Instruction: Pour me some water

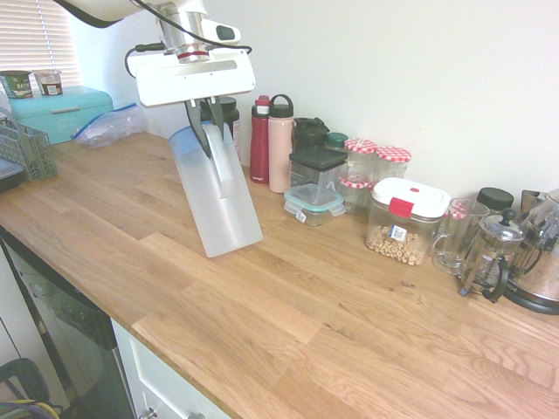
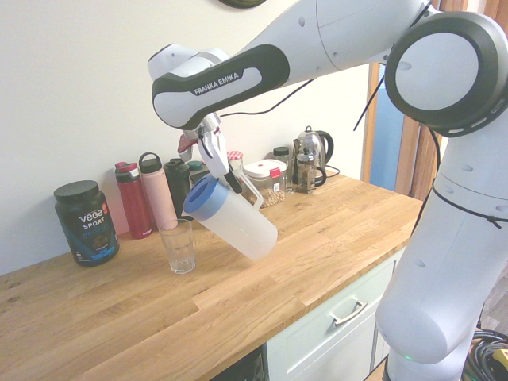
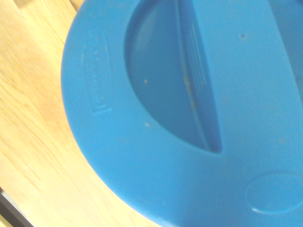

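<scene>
Left of centre, the gripper [image 2: 221, 168] pinches the tilted pitcher [image 2: 235, 220], its blue lid [image 2: 205, 198] just above the glass [image 2: 179, 246].

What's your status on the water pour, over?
Tool shut on pitcher, tilted, blue lid toward glass. No water visible in glass. Bottles behind, nothing blocking.

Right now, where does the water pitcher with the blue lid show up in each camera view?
First exterior view: the pitcher hangs tilted left of centre, under the arm; its blue lid partly shows.
Second exterior view: the pitcher tilts at centre, blue lid just above the drinking glass.
Wrist view: the blue lid fills most of the picture, with counter at left.
Shared landmark: the pink bottle by the wall, in both exterior views.
</scene>
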You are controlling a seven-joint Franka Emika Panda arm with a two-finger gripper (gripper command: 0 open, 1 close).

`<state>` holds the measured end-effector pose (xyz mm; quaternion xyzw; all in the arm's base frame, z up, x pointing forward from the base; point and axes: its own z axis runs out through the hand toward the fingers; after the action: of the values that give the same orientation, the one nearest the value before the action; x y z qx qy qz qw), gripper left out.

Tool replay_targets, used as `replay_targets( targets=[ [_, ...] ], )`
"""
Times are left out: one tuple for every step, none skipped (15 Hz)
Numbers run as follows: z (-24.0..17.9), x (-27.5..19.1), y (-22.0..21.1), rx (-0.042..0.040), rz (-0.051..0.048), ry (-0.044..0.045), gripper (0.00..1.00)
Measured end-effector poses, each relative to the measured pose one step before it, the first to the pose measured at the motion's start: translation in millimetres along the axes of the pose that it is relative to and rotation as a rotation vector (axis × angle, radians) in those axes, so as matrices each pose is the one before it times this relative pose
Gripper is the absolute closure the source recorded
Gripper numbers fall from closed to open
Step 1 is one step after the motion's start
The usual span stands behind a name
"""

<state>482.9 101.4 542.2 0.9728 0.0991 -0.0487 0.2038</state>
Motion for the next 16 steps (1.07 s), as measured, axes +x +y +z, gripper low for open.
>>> replay_targets(
  targets=[
    [-0.08, 1.17, -3.92, -0.01560, -0.00427, 0.00141, 1.00],
    [-0.68, 1.04, -4.62, -0.01720, -0.00434, 0.00289, 1.00],
    [-0.89, 1.09, -4.14, -0.01972, -0.00249, 0.00443, 1.00],
    [-0.79, 1.43, -3.62, -0.02301, -0.00269, 0.00458, 1.00],
    [-0.79, 1.81, -3.34, -0.01653, 0.00011, 0.00370, 1.00],
    [-0.17, 1.78, -2.53, -0.01543, -0.00071, 0.00254, 1.00],
    [-0.29, 1.58, -2.24, -0.01318, -0.00002, 0.00399, 1.00],
    [-0.22, 1.14, -2.02, -0.01044, -0.00103, 0.00420, 1.00],
    [-0.59, 1.00, -2.03, -0.01170, -0.00151, 0.00523, 1.00],
    [-0.45, 0.78, -1.66, -0.01001, 0.00106, 0.00390, 1.00],
    [-0.43, 0.46, -1.41, -0.00856, 0.00087, 0.00242, 1.00],
    [-0.23, 0.46, -0.73, -0.00968, -0.00053, 0.00230, 1.00],
    [-0.02, 0.46, 0.18, -0.01158, -0.00108, 0.00227, 1.00],
    [0.18, 0.45, -0.19, -0.00650, -0.00027, 0.00115, 1.00],
    [0.16, 0.58, -0.42, -0.00508, 0.00041, 0.00170, 1.00],
    [-0.14, 0.66, -0.45, -0.00636, 0.00172, 0.00335, 1.00]
  ],
)
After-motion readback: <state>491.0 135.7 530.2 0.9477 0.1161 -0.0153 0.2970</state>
